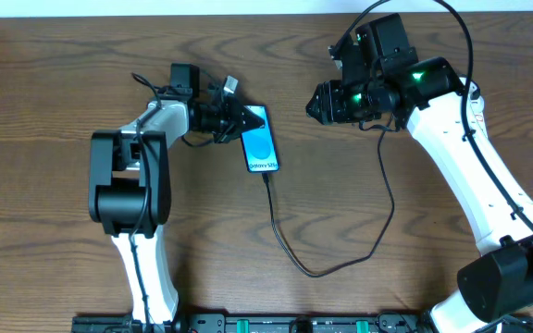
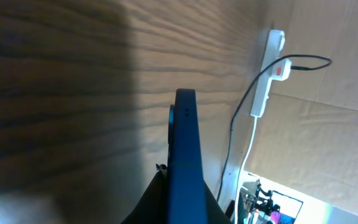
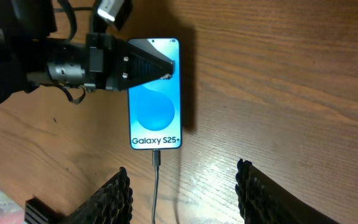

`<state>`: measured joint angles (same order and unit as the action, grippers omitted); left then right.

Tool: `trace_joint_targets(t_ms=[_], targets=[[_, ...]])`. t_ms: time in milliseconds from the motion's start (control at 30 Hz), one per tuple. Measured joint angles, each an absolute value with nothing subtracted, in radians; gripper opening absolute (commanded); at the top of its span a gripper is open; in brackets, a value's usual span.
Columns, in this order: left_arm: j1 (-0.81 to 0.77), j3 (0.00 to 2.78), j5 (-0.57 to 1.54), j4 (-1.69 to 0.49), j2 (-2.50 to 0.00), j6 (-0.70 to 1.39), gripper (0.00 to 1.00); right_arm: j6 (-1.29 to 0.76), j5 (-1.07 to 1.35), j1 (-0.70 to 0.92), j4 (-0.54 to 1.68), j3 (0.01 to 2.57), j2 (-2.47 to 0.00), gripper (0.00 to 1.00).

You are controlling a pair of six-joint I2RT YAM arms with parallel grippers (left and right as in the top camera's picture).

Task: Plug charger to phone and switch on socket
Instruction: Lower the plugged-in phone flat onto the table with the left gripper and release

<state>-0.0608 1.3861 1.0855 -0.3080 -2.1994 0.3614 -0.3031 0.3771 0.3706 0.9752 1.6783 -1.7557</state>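
The phone [image 1: 260, 141] is held up over the wood table with its blue screen up, and "Galaxy S25+" reads on it in the right wrist view [image 3: 156, 99]. The charger's black cable [image 1: 290, 250] runs from the phone's bottom edge in a loop toward the right arm. Its connector [image 3: 156, 158] sits in the phone's port. My left gripper [image 1: 239, 121] is shut on the phone's top end, which shows edge-on in the left wrist view [image 2: 185, 149]. My right gripper [image 3: 185, 196] is open and empty above the table to the right of the phone. The socket [image 2: 267, 74] shows a red switch; the right arm hides it in the overhead view.
A white cord [image 2: 248, 146] runs from the socket toward the table's edge. The right arm [image 1: 461, 148] stretches across the table's right side and the left arm [image 1: 132, 185] stands at the left. Brown cardboard [image 2: 328, 143] lies beyond the table.
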Motion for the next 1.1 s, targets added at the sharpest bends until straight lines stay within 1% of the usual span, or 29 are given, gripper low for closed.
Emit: trace_joint_targets(t_ms=[333,500,733,767,867,1100], targets=[[-0.061,1.386,1.021,-0.311,-2.244,0.361,0.08,-0.303,0.368,0.371,0.98,1.678,-1.756,0.53],[-0.061,1.388,0.999,-0.346,-2.244,0.361,0.08,-0.303,0.367,0.371,0.981,1.678,-1.756,0.53],[-0.061,1.396,0.981,-0.383,-2.244,0.358,0.17,-0.303,0.366,0.371,0.983,1.678,-1.756,0.53],[-0.061,1.397,0.98,-0.386,-2.244,0.359,0.22,-0.303,0.366,0.371,0.983,1.678,-1.756,0.53],[-0.062,1.402,0.984,-0.389,-2.242,0.359,0.29,-0.303,0.366,0.371,0.984,1.678,-1.756,0.53],[-0.062,1.404,0.981,-0.392,-2.232,0.358,0.38,-0.303,0.366,0.371,0.984,1.678,-1.756,0.53]])
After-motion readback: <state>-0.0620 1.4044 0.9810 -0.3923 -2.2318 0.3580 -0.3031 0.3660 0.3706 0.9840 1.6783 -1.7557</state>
